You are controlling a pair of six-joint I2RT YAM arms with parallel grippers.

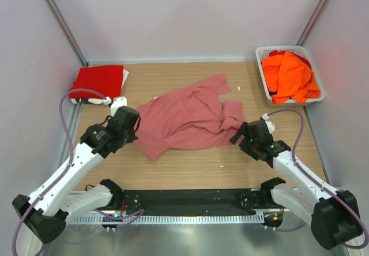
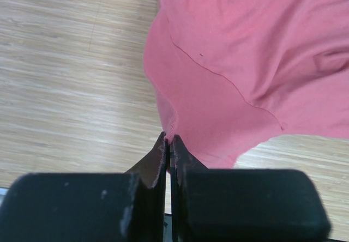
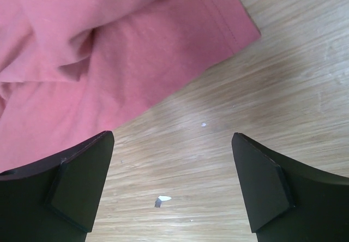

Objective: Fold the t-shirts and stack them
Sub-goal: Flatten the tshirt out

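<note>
Pink t-shirt (image 1: 187,117) sprawls in the middle of the table (image 1: 190,175), long axis near-left to far-right; left gripper (image 2: 168,144) clamped on its near-left edge, right gripper (image 3: 172,138) spread wide and empty, sleeve hem (image 3: 218,29) just ahead of it

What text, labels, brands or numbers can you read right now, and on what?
No text can be read in any view. The pink t-shirt, folded red t-shirt, orange t-shirts and white basket show no print, tag or logo.
</note>
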